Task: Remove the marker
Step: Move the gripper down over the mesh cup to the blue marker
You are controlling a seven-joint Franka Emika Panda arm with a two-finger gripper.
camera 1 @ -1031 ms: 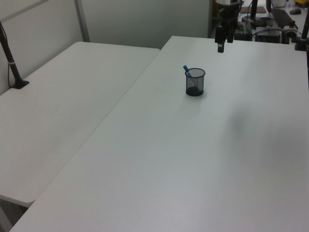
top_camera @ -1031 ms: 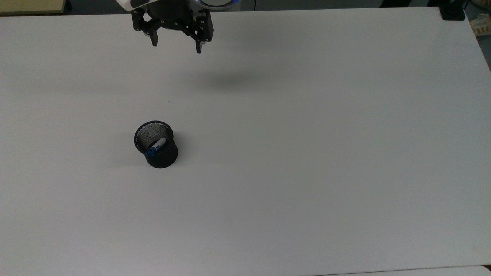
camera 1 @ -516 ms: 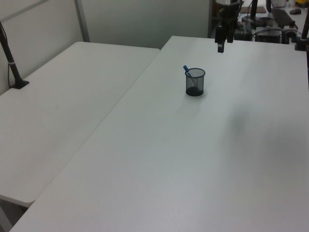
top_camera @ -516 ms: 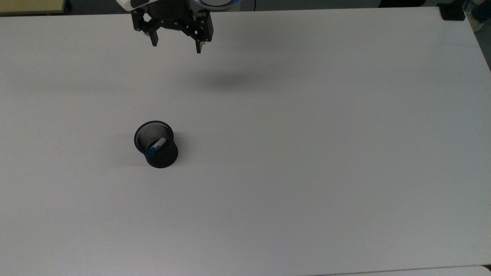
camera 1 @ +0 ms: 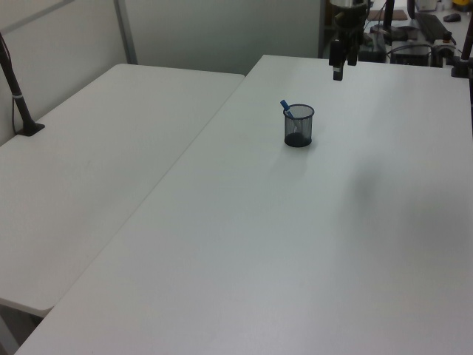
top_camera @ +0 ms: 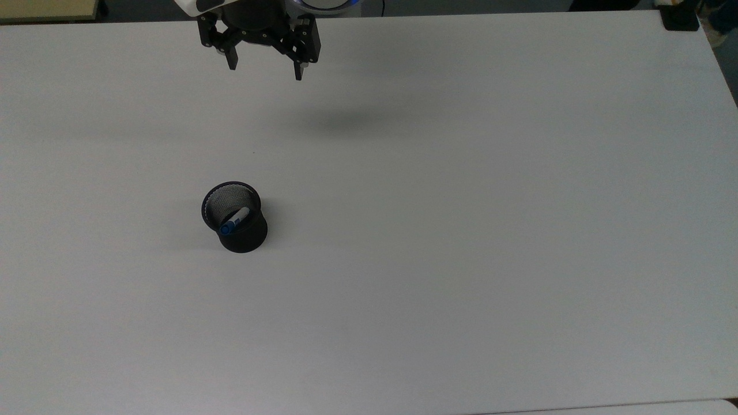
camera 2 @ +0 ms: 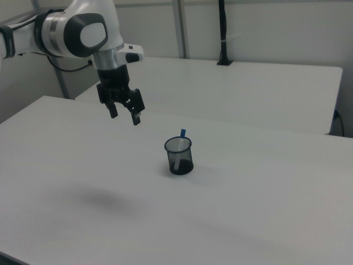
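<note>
No displacement between the earlier frames and now: gripper (top_camera: pixel 264 68), mesh cup (top_camera: pixel 235 217) and marker (top_camera: pixel 233 221) all at the same positions. Gripper held high above the table (top_camera: pixel 461 230), fingers spread wide and empty, near the 12 o'clock edge of the top view; in the right view, at about 10 o'clock from the cup and well apart from it. Marker standing inside the black mesh cup, tilted, blue cap up and leaning on the rim toward 7 o'clock in the top view; cap tip projecting just above the rim in the right view (camera 2: pixel 182 133) and in the left view (camera 1: pixel 284 106). Step in hand, by judgement: approach to the cup. Recommended procedure: translate toward 6 o'clock in the top view until centred over the cap, keep the fingers wide, rotate so the closing line crosses the marker's lean, then descend only as far as the exposed cap. Avoid contact with the rim; cup likely light and easily tipped or dragged. After closing, lift along the marker's tilt rather than straight sideways.
</note>
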